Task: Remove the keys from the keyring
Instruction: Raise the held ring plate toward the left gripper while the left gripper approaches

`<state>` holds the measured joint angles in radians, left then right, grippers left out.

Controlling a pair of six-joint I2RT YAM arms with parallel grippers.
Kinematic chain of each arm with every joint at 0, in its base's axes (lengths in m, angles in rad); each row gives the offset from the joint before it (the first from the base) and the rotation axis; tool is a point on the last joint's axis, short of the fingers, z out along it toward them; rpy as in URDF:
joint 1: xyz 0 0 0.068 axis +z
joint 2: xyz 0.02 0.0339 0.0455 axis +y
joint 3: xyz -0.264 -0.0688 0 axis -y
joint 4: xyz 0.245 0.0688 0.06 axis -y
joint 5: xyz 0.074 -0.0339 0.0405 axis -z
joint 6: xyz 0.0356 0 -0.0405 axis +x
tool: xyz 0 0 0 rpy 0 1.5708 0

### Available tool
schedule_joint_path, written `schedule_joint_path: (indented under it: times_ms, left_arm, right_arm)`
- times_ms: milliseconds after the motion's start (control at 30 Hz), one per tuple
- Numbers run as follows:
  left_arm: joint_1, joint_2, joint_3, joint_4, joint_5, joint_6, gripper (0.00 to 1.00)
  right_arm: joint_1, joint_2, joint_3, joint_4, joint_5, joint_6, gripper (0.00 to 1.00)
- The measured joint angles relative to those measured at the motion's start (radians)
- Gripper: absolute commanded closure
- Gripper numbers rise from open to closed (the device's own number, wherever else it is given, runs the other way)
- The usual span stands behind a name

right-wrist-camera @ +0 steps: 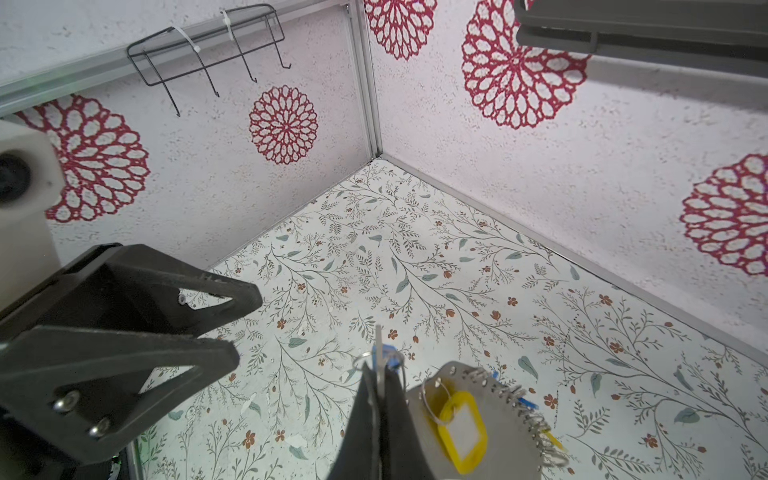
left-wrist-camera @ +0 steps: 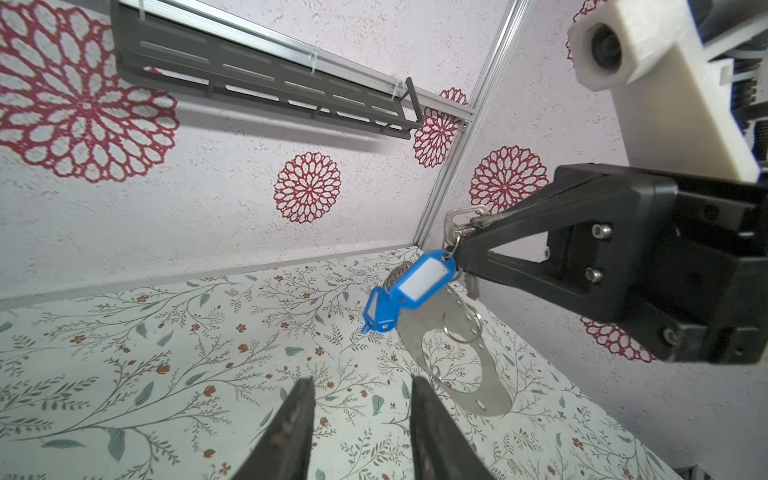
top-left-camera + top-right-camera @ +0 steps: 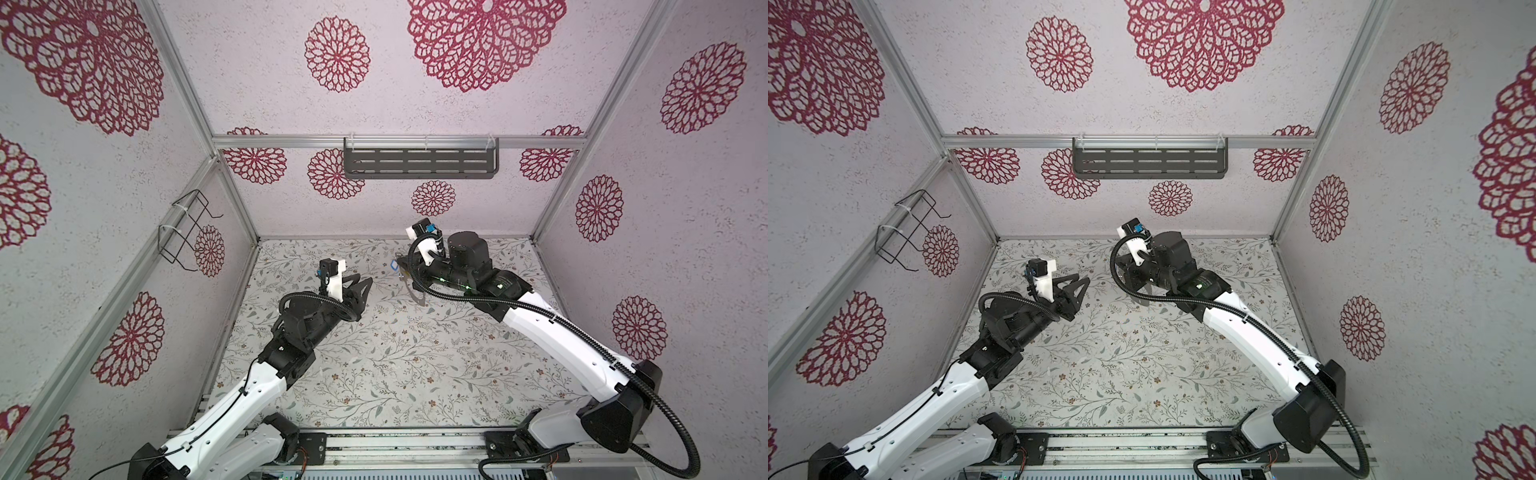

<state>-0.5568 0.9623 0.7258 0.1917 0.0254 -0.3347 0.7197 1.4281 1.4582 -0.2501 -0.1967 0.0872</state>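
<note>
Steel keyring (image 2: 478, 399) dangles stiff and light; right end effector (image 2: 467, 232) clamps its silver clip (image 2: 459, 218), left end effector (image 2: 362, 382) half-open, empty. I'd pinch the slick blue tag (image 2: 422, 280).

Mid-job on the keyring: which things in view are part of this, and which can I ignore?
Job: keyring; blue keys; yellow key; silver clip, pinched in the shut right gripper; open, empty left gripper.
Ignore: grey slotted shelf; black wire rack. Both hang on the walls.
</note>
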Motion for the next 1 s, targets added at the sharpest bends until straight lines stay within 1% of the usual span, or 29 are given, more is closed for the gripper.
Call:
schedule_joint_path:
  times_ms: [167, 233, 300, 433, 500, 600, 633, 733, 867, 933, 1000]
  left_arm:
    - [-0.014, 0.0, 0.001, -0.007, -0.027, 0.032, 0.56]
    - [-0.019, 0.0, 0.004, -0.016, -0.026, 0.038, 0.5]
    - [-0.024, 0.001, 0.01, -0.027, -0.022, 0.04, 0.46]
    - [-0.038, 0.021, 0.048, -0.064, -0.017, 0.04, 0.45]
    - [-0.05, 0.027, 0.068, -0.083, -0.021, 0.04, 0.48]
    - [-0.084, 0.024, 0.074, -0.087, -0.047, 0.043, 0.6]
    - [-0.1, 0.024, 0.074, -0.085, -0.059, 0.043, 0.63]
    - [-0.16, 0.025, 0.074, -0.068, -0.101, 0.043, 0.66]
    - [-0.258, 0.061, 0.072, 0.002, -0.176, 0.064, 0.67]
    - [-0.289, 0.108, 0.072, 0.04, -0.208, 0.082, 0.64]
    - [-0.299, 0.154, 0.072, 0.062, -0.225, 0.093, 0.6]
  right_arm:
    - [0.0, -0.002, -0.008, 0.001, 0.0, 0.004, 1.0]
    - [0.0, -0.002, -0.012, 0.001, 0.001, 0.008, 1.0]
    - [0.0, -0.002, -0.013, 0.001, 0.005, 0.012, 1.0]
    - [0.0, -0.003, -0.005, -0.016, 0.032, 0.03, 1.0]
    - [0.0, 0.001, 0.017, -0.06, 0.055, 0.047, 1.0]
    - [0.0, 0.02, 0.087, -0.14, 0.093, 0.082, 1.0]
    - [0.0, 0.026, 0.113, -0.164, 0.107, 0.095, 1.0]
    - [0.0, 0.032, 0.156, -0.212, 0.135, 0.133, 1.0]
    - [0.0, 0.033, 0.174, -0.261, 0.158, 0.166, 1.0]
    - [0.0, 0.039, 0.18, -0.286, 0.163, 0.179, 1.0]
    - [0.0, 0.046, 0.182, -0.301, 0.162, 0.185, 1.0]
